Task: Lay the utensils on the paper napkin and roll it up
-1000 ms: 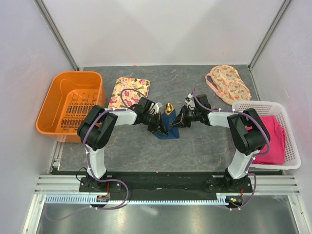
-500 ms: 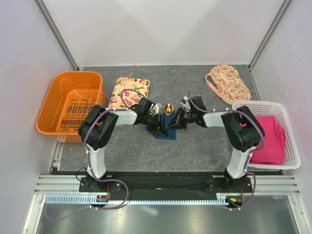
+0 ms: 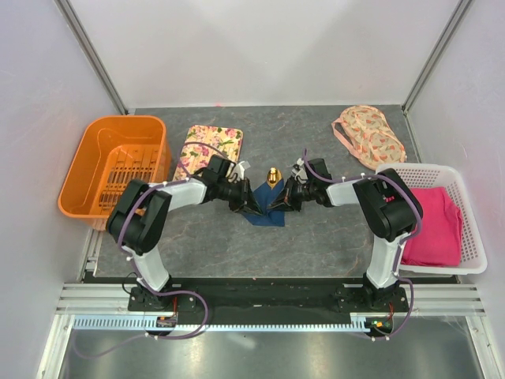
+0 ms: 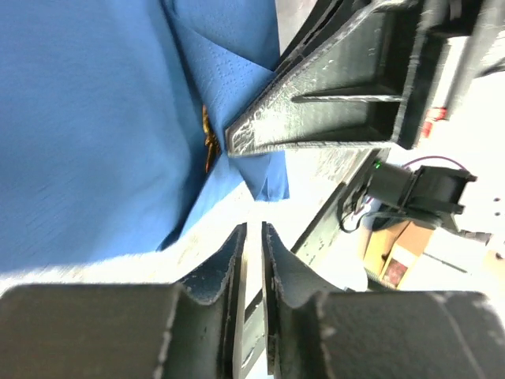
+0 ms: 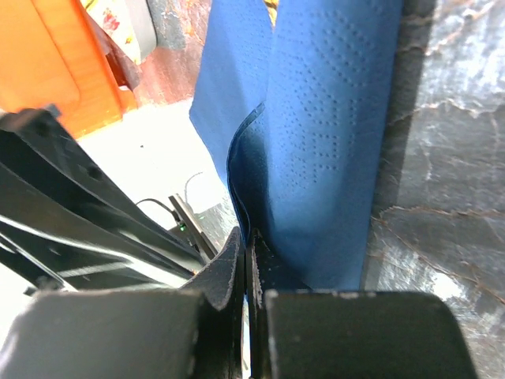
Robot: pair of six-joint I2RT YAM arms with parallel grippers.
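The right gripper (image 5: 246, 237) pinches the paper napkin (image 3: 264, 215) on a grey marbled tabletop (image 3: 331, 237).
At the napkin's left edge sits the left gripper (image 4: 252, 230), slightly spread and empty; gold utensils (image 3: 273, 174) poke from its far end; white walls (image 3: 276, 47) stand beyond.

Both the left arm (image 3: 180, 188) and the right arm (image 3: 351, 190) are built alike: white tubular links between bulky black joints, a purple cable (image 3: 206, 313) trailing down to a black base plate (image 3: 150, 298). The left gripper (image 4: 253, 230) has matt black moulded fingers (image 4: 209, 278) with a grainy surface, and ribbed recesses along the sides.
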